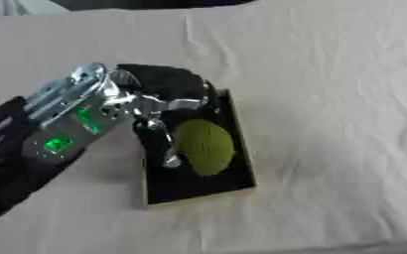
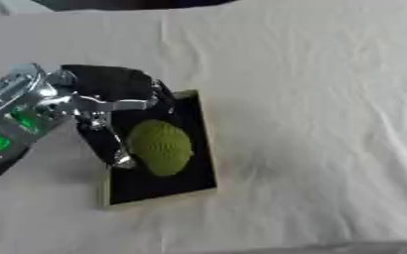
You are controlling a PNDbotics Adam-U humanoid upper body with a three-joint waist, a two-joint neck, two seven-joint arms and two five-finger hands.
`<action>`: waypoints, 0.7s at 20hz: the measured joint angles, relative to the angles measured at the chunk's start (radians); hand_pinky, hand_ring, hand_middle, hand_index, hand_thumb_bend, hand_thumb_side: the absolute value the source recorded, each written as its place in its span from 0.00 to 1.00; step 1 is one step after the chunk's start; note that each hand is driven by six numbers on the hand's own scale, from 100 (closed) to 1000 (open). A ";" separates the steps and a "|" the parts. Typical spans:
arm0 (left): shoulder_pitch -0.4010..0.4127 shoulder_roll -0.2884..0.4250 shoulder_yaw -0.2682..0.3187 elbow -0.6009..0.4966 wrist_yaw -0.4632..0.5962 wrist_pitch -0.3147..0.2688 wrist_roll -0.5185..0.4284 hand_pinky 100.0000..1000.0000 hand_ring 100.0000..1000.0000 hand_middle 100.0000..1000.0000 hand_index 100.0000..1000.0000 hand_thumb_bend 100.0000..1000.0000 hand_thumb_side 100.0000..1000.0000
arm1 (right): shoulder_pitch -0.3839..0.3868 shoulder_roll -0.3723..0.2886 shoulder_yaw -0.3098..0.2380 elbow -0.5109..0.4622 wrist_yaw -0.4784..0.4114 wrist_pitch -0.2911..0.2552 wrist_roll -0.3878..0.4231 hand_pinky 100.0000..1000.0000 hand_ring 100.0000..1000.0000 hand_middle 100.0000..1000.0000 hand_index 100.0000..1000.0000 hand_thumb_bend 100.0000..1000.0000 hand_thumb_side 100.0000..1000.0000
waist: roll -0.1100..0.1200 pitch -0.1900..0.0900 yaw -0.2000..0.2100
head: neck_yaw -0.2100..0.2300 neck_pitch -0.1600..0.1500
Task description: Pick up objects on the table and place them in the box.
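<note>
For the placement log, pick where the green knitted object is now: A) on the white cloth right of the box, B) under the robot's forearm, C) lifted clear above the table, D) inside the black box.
C: the green knitted object is in the air above the black box, beside the left robot hand.

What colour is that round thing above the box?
Yellow-green ball, clearest in the left eye view.

Ball (image 1: 204, 147) above the box (image 1: 233, 186) on the table (image 1: 328, 99), left of centre.
</note>
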 measured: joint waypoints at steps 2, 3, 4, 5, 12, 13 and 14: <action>0.002 0.000 0.002 -0.002 -0.001 -0.006 -0.006 0.76 0.80 0.80 0.90 0.56 0.00 | 0.000 0.000 0.000 0.000 0.000 0.001 0.001 0.85 0.66 0.57 0.80 0.00 0.60 | 0.000 0.000 0.000 | 0.000 0.000; 0.002 0.000 0.006 -0.004 -0.002 -0.008 -0.006 0.76 0.80 0.81 0.91 0.57 0.01 | 0.000 0.000 0.000 0.000 0.000 0.001 0.001 0.85 0.66 0.57 0.80 0.00 0.60 | 0.000 0.000 0.000 | 0.000 0.000; 0.002 0.000 0.014 -0.010 -0.004 -0.008 -0.005 0.77 0.81 0.82 0.91 0.58 0.04 | 0.000 0.000 0.000 0.000 0.000 0.002 0.001 0.85 0.67 0.57 0.80 0.00 0.60 | 0.000 0.000 0.000 | 0.000 0.000; 0.002 0.000 0.021 -0.019 -0.005 -0.010 -0.002 0.77 0.81 0.82 0.91 0.58 0.05 | 0.000 0.000 0.000 0.000 0.000 0.002 0.002 0.85 0.66 0.57 0.80 0.00 0.60 | 0.000 0.000 0.000 | 0.000 0.000; 0.002 0.023 0.092 -0.107 -0.006 0.003 0.028 0.74 0.79 0.79 0.88 0.51 0.00 | 0.001 0.000 -0.005 0.000 0.000 0.002 0.002 0.85 0.67 0.57 0.80 0.00 0.60 | 0.000 0.000 0.002 | -0.001 -0.003; 0.002 0.029 0.107 -0.122 -0.003 0.008 0.036 0.73 0.78 0.78 0.87 0.48 0.00 | 0.001 0.000 -0.005 0.000 0.000 0.002 0.002 0.85 0.67 0.57 0.80 0.00 0.60 | 0.001 0.000 0.002 | -0.002 -0.004; 0.002 0.034 0.123 -0.134 0.000 0.013 0.045 0.72 0.76 0.76 0.85 0.41 0.00 | 0.001 0.000 -0.006 0.000 0.000 0.002 0.002 0.85 0.67 0.57 0.80 0.00 0.60 | 0.001 0.000 0.002 | -0.003 -0.005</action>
